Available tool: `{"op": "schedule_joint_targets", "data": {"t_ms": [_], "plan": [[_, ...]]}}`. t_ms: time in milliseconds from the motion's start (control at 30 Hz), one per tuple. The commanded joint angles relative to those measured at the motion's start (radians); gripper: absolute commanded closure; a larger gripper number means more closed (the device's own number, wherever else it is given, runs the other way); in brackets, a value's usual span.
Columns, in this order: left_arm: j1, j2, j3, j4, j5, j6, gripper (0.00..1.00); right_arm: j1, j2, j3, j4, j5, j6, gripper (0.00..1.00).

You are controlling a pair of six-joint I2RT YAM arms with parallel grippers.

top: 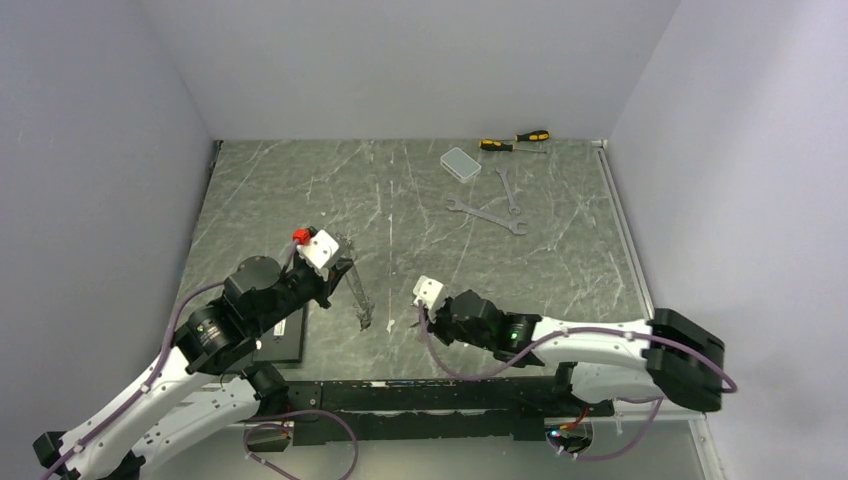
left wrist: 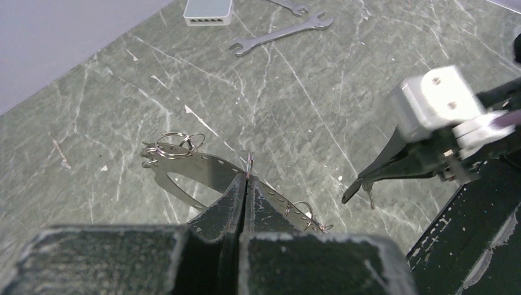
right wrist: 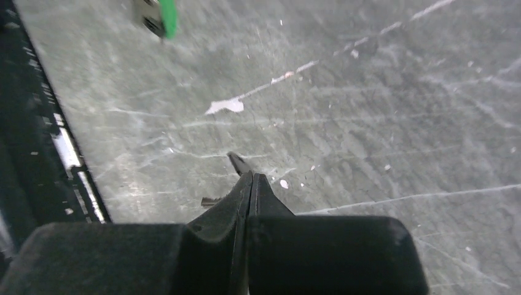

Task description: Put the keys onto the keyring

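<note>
The keyring [left wrist: 184, 165] is a large silver loop of flat perforated band with small wire rings on it. My left gripper [left wrist: 247, 178] is shut on a thin wire ring standing up from the band and holds the loop above the table. From above, the loop [top: 361, 303] hangs below the left gripper [top: 349, 268]. My right gripper [right wrist: 250, 177] is shut on a small dark key [right wrist: 238, 162], whose blade sticks out to the left. In the left wrist view that key [left wrist: 369, 195] hangs from the right gripper [left wrist: 353, 192], to the right of the loop and apart from it. A blurred green piece [right wrist: 164, 15], perhaps a key head, shows at the top left of the right wrist view.
Two silver wrenches [top: 487, 215] lie at the back right, with a white network switch [top: 461, 163] and yellow-black screwdrivers [top: 515, 141] behind them. A black flat plate [top: 283, 340] lies under the left arm. A black rail [top: 420, 395] runs along the near edge.
</note>
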Motion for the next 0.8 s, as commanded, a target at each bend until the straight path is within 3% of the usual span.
{"op": "schedule_joint_targets", "data": {"t_ms": [0,367,533,767], "plan": [[0.01,0.017,0.029,0.05,0.065,-0.023,1.0,0.005,-0.18,-0.013,-0.033,-0.094,-0.029,1.0],[0.042,0.116,0.061,0.016,0.442,-0.008,1.0,0.004,-0.468,-0.081,0.036,-0.477,-0.078,1.0],[0.054,0.165,0.083,-0.008,0.607,0.016,1.0,0.005,-0.501,-0.061,0.001,-0.494,-0.092,1.0],[0.067,0.194,0.093,-0.012,0.687,0.015,1.0,0.006,-0.516,-0.032,-0.013,-0.444,-0.099,1.0]]}}
